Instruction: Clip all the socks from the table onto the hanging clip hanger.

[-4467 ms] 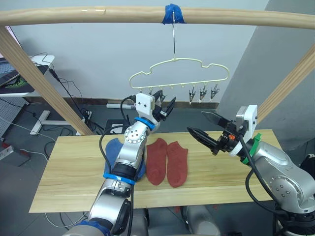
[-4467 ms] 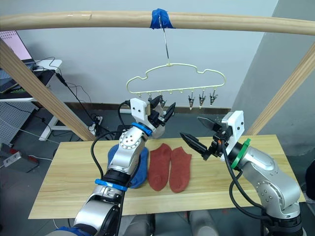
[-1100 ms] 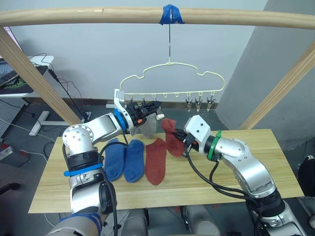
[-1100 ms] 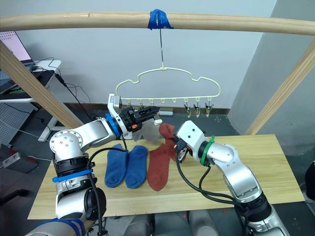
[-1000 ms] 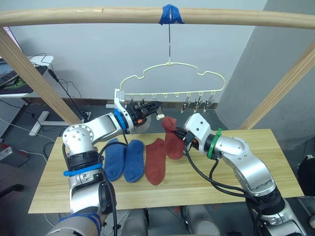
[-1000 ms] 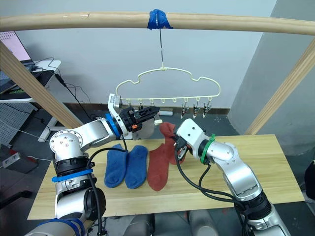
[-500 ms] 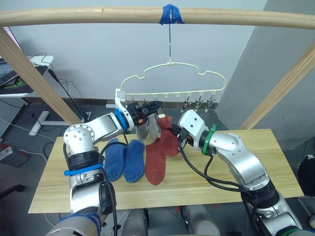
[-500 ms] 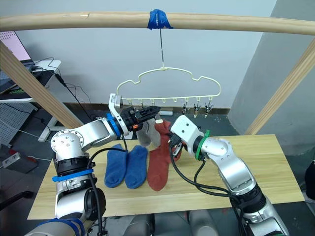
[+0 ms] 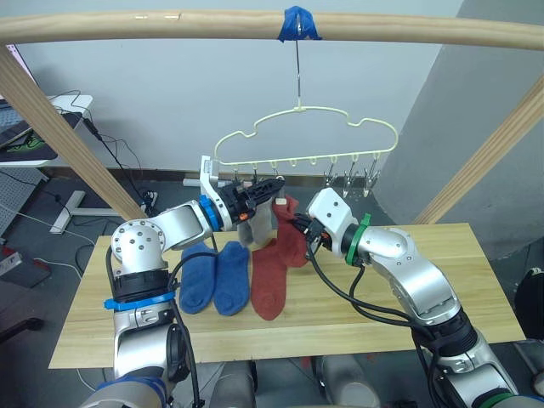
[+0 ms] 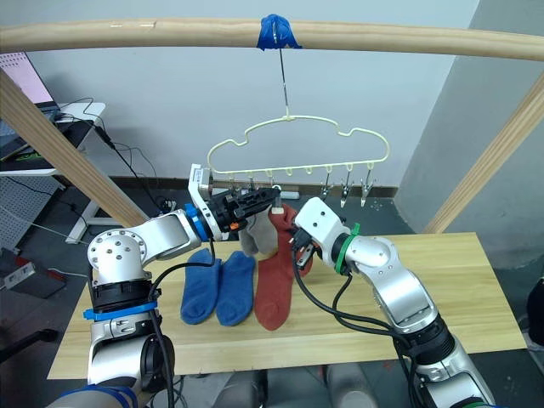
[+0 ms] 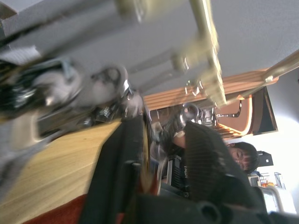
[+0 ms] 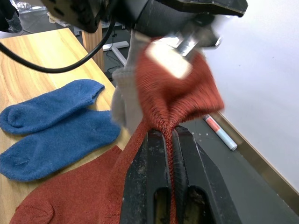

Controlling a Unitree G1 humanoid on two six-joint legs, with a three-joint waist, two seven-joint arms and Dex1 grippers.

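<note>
On the worktop (image 9: 357, 297) nearest you, two blue socks (image 9: 211, 276) lie side by side toward its left half, toes pointing at the near edge, and just to their right a rust-red sock (image 9: 269, 285) lies flat, touching the inner blue one. Above that, your right hand (image 9: 297, 228) is clenched on a second rust-red sock (image 9: 289, 231); in the right wrist view you can see the knit bunched tight between the two black fingers (image 12: 154, 172), with the cuff spreading above them and the rest hanging toward the flat red sock. Just left of it, a light grey sock (image 9: 257, 228) hangs down near the left clips, touching the red one you hold. Your left hand (image 9: 265, 190) reaches in from the left, level with the row of clips, and is partly open at one of the silver clips (image 11: 119, 88) above the socks; the view is blurred there, so you cannot tell which clip. Behind and above, the pale-yellow clip hanger (image 9: 306, 136) hangs by its metal hook from the wooden rail (image 9: 170, 25) at a wrap of blue tape (image 9: 299, 23), and three bare clips (image 9: 353, 179) dangle at its right end. No writing or brand can be read on anything.
</note>
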